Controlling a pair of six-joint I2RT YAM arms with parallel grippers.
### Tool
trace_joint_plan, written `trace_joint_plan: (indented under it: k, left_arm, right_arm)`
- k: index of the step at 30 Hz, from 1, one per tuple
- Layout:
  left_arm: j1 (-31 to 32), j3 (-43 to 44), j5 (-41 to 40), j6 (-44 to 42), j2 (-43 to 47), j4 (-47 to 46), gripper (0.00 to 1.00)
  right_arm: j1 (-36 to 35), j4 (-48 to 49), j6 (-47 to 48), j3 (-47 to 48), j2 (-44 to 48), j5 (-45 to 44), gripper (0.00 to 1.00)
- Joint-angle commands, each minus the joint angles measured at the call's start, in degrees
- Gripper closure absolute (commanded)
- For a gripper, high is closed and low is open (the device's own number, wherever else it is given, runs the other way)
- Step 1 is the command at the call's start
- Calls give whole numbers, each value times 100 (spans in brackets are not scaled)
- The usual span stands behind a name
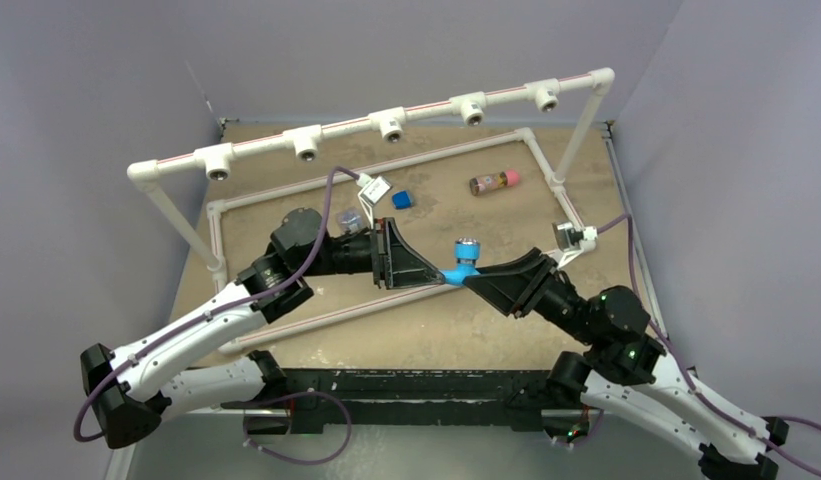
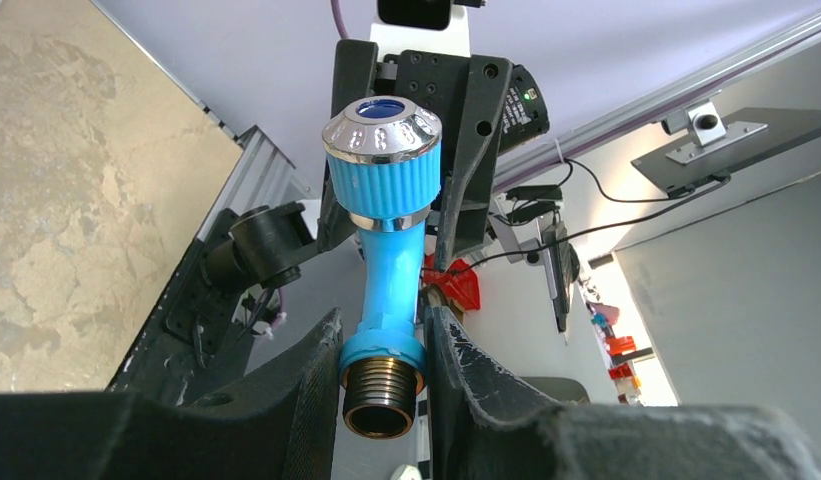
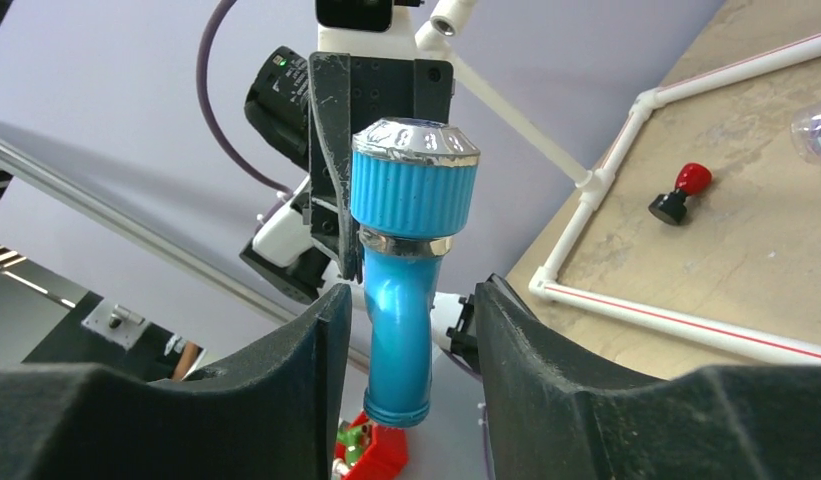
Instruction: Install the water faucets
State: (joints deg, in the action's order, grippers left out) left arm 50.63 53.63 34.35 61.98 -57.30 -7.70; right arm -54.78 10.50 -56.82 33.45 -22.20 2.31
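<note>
My left claw [image 2: 382,345] is clamped at the threaded brass end of the light-blue faucet [image 2: 384,265], knob up over mid-table, while my right claw [image 3: 411,315] straddles its spout with daylight showing (not gripping yet, I'd say).

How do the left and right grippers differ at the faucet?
The left gripper is shut on the faucet at its threaded end; the right gripper is open, with a gap to the spout end on each side. The left one bears the faucet; the right one only flanks it. Both meet at one faucet.
</note>
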Motion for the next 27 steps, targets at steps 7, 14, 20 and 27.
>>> trace_joint_plan:
  k: [7, 14, 20, 27]
  left_arm:
    - [-26, -34, 65, 150, 176, -428, 100]
    - [-27, -39, 89, 192, 149, -460, 100]
    - [-21, -68, 87, 223, 133, -460, 100]
    - [-27, -80, 107, 297, 63, -482, 100]
  right_arm:
    - [-15, 40, -60, 138, 186, -31, 51]
    - [-15, 61, -29, 159, 207, -2, 59]
    - [-15, 86, -56, 140, 242, -14, 71]
    - [-8, 97, -36, 121, 207, 13, 100]
